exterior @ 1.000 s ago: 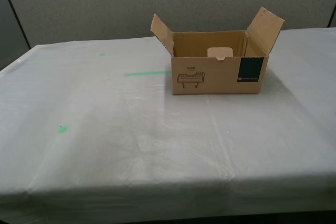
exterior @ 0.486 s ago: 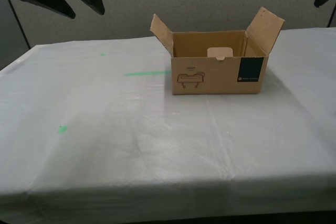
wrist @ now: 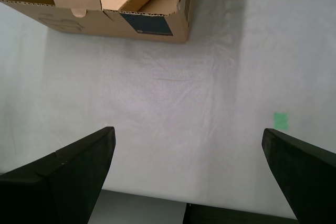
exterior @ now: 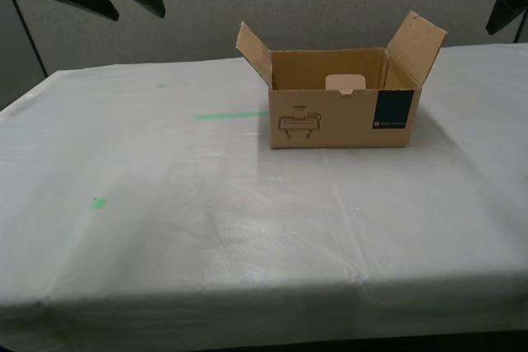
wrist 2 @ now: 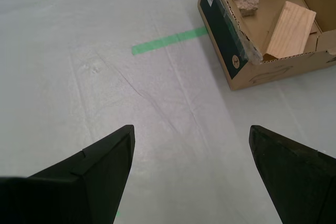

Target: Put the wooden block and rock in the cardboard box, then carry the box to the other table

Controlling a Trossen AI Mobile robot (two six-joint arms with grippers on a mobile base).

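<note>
Evidently the job looks done: the cardboard box point(exterior: 342, 113), holding wooden block point(wrist 2: 290, 29) and rock point(wrist 2: 247, 4), rests on the cloth-covered table point(exterior: 206, 228). My first gripper point(wrist: 189, 179) and my second gripper point(wrist 2: 191, 174) hang empty, jaws apart; next, probably just retreat.

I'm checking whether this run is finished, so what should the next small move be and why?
Probably just lift both arms clear and stop. The cardboard box already sits on the cloth-covered table with the wooden block and rock inside, and my first pincer and second pincer are open, holding nothing.
</note>
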